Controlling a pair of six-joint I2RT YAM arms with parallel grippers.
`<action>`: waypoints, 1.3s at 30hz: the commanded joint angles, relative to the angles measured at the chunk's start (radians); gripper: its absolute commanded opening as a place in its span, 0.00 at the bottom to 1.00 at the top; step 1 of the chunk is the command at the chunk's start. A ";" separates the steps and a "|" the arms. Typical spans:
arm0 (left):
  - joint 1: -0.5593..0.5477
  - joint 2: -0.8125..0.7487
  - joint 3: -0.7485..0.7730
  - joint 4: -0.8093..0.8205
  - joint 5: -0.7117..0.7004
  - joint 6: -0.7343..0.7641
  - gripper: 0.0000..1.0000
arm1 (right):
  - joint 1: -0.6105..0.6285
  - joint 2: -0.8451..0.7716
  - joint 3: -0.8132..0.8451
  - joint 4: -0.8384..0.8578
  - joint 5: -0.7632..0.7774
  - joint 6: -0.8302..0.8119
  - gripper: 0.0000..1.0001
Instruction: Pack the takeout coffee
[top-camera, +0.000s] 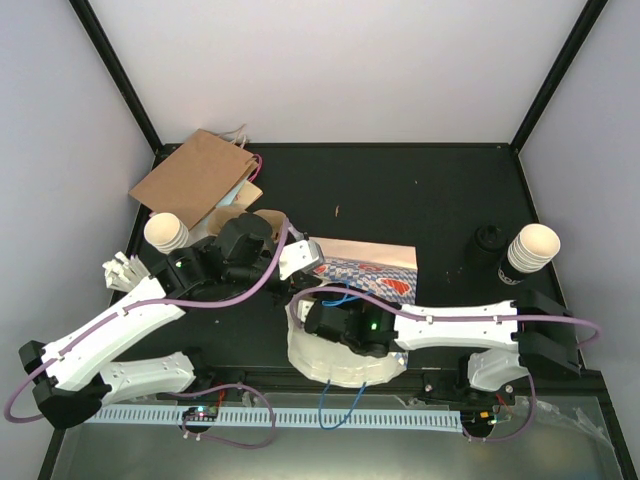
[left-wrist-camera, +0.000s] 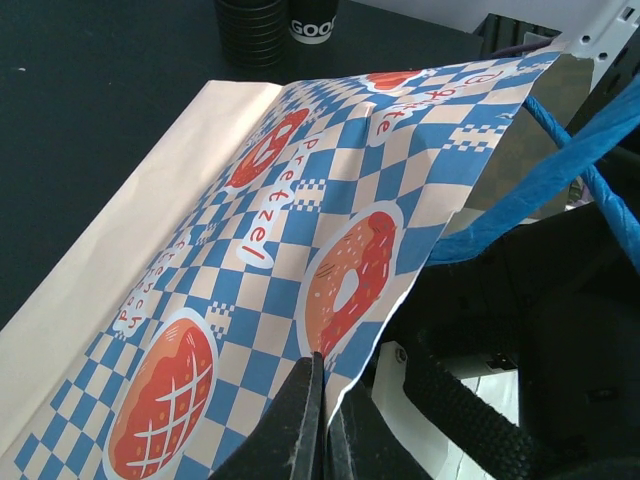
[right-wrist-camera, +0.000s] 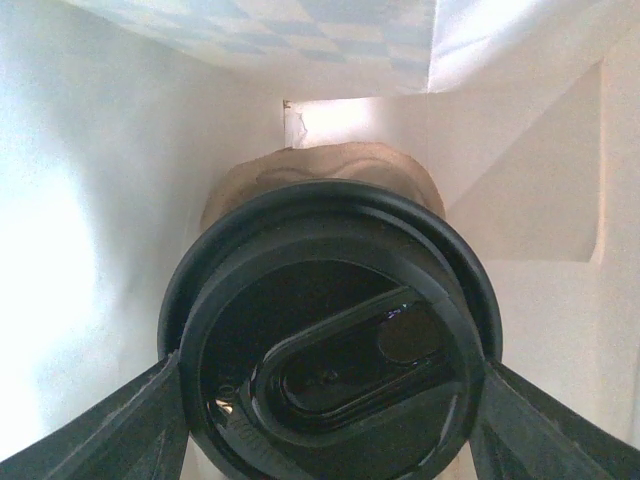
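A: Largest items first?
B: Black table (top-camera: 420, 200), carrying everything. Next, checked bag (top-camera: 366, 270), lying on its side near the middle, white inner side bulging toward the arm bases. Then brown bag (top-camera: 195, 178), flat at the far left corner.

A: Arms?
B: Left arm (top-camera: 110, 335) reaching up and right to the checked bag's left end. Right arm (top-camera: 460, 322) stretched leftward, wrist entering the white opening.

A: Spare stock?
B: Left cup stack (top-camera: 166, 233) just beside the brown bag. Right cup stack (top-camera: 532, 247) at the table's right edge, with a lid stack (top-camera: 488, 238) just beside it.

A: Location of the coffee cup?
B: Inside the checked bag, per the right wrist view. Coffee cup (right-wrist-camera: 320, 175) pointing deeper into the bag, black lid (right-wrist-camera: 330, 300) facing the camera, white paper walls on every side.

A: State of the right claw?
B: Right claw (right-wrist-camera: 332, 370) closed onto the coffee cup, one finger against each side of the lid's rim.

A: And the left claw?
B: Left claw (left-wrist-camera: 318, 395) pressed together, pinching the paper rim of the checked bag, near a blue handle (left-wrist-camera: 560, 170).
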 joint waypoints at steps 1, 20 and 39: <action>-0.007 0.004 0.048 -0.020 0.043 -0.019 0.01 | -0.023 0.041 0.016 -0.099 -0.087 0.032 0.62; -0.007 -0.006 0.042 -0.016 0.097 -0.066 0.01 | -0.040 0.092 0.051 -0.169 -0.038 0.007 0.62; 0.030 0.144 0.245 -0.173 0.166 -0.215 0.01 | -0.063 -0.092 0.013 0.014 0.111 -0.187 0.61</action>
